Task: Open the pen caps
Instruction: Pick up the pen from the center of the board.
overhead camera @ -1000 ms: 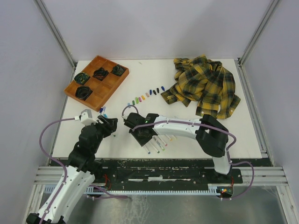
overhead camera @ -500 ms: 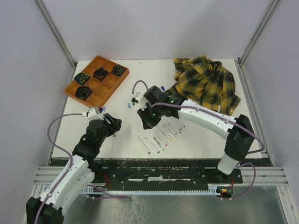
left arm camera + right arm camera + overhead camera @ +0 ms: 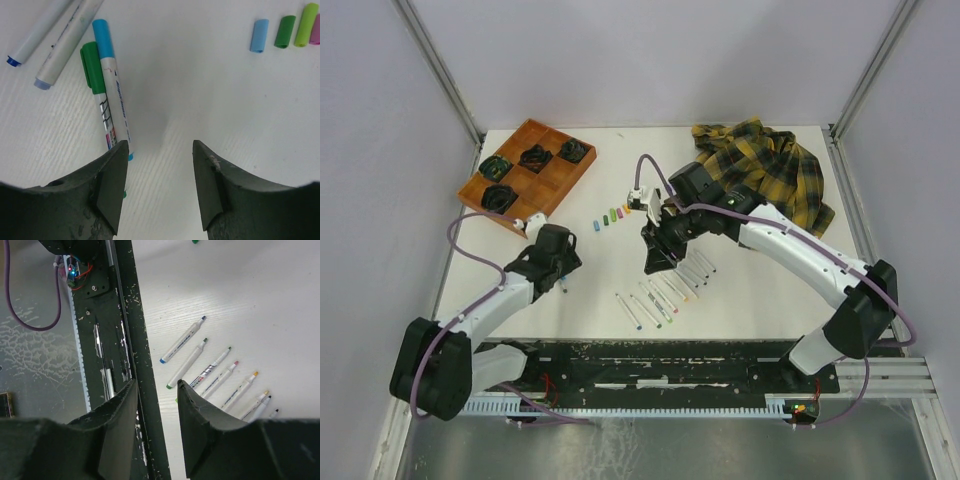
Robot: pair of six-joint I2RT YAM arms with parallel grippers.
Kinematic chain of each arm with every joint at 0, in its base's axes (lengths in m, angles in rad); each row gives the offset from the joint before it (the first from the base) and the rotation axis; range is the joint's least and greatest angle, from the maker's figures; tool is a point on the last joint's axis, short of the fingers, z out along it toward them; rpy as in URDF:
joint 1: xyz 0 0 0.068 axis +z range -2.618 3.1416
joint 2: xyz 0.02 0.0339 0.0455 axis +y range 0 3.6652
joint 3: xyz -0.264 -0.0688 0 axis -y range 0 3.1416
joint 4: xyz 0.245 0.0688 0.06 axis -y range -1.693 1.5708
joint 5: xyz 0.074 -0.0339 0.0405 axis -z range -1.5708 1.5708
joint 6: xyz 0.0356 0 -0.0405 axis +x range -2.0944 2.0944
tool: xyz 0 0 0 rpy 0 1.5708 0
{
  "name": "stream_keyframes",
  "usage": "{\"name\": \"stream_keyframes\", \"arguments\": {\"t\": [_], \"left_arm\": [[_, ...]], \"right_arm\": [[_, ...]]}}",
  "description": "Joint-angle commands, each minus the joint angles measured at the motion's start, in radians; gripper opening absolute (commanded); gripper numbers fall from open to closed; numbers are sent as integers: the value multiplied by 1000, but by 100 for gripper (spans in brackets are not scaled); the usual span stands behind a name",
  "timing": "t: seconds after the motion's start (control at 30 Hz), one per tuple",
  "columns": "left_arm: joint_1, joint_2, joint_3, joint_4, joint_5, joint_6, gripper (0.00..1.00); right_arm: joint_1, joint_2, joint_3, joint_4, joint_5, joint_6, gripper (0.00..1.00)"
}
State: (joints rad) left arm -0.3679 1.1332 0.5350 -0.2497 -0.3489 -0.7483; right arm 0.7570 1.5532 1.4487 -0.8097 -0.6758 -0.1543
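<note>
Loose pen caps (image 3: 612, 215) lie in a slanted row at mid-table; the left wrist view shows a light blue cap (image 3: 259, 36), a green one (image 3: 286, 31) and a lime one (image 3: 306, 24). Two capped markers, one with a green cap (image 3: 90, 67) and one with a light blue cap (image 3: 102, 37), lie just ahead and left of my left gripper (image 3: 160, 145), which is open and empty low over the table (image 3: 560, 268). My right gripper (image 3: 655, 258) hangs open and empty (image 3: 157, 382) above several uncapped white markers (image 3: 182, 340).
An orange wooden tray (image 3: 545, 195) with dark bundles stands at the back left. A yellow plaid shirt (image 3: 765, 175) is heaped at the back right. Two more markers (image 3: 55, 37) lie at the left. The black base rail (image 3: 125, 340) runs along the near table edge.
The right gripper left the left gripper, swung out to the near end of the cap row, where a light blue cap now lies, then drew back over the uncapped markers, jaws wider. The left arm lowered its gripper toward the table.
</note>
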Motion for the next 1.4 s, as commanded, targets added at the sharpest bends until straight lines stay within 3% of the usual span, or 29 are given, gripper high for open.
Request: {"name": "stream_keyframes", "arguments": {"t": [0.0,0.73,1.1,1.37], "left_arm": [[4,48,68,-11,-142,38,59],[41,276,156,0,-208,76,45],[49,299,154,19,-164,83,36],[49,306,158,17,-150,87,35]], "right_arm": [[-26,-31,-6,13,-63,-39,45],[-54,-16,-16,20,-112,-30,44],[-60,-11,-16,19,-126,-27,44],[-62,-12,-17,19,-133,-25,45]]}}
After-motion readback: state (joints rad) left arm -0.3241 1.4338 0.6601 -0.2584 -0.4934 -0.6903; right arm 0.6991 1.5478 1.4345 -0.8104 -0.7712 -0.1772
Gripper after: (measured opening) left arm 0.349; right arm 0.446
